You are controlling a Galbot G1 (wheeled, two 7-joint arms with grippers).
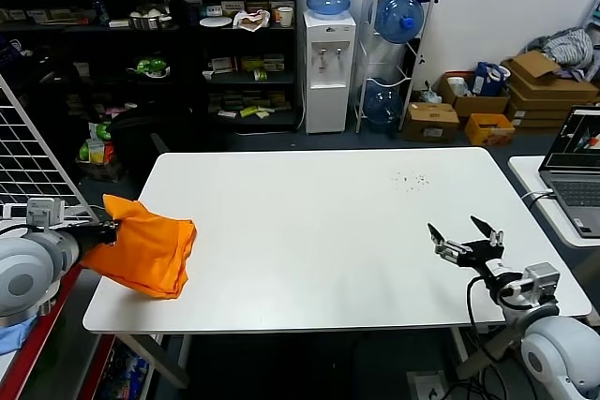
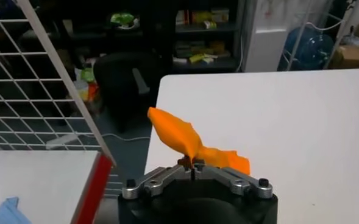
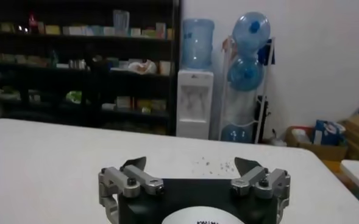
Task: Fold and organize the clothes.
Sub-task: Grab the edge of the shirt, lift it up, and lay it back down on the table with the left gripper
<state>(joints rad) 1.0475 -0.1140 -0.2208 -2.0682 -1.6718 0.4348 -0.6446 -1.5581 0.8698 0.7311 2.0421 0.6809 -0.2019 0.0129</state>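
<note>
White table, left gripper clamping orange T-shirt, shelves behind

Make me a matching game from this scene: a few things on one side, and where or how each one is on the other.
Things:
1. T-shirt
2. right gripper
3. laptop
4. left gripper

States:
A. open over the table's near right part
B. on the side table at right
C. shut on orange fabric
D. bunched at the table's left edge

Pairs: 1-D, 2-A, 3-B, 4-C

Soft matt orange cloth T-shirt, smooth matt white table, brushed metal gripper jaws
</note>
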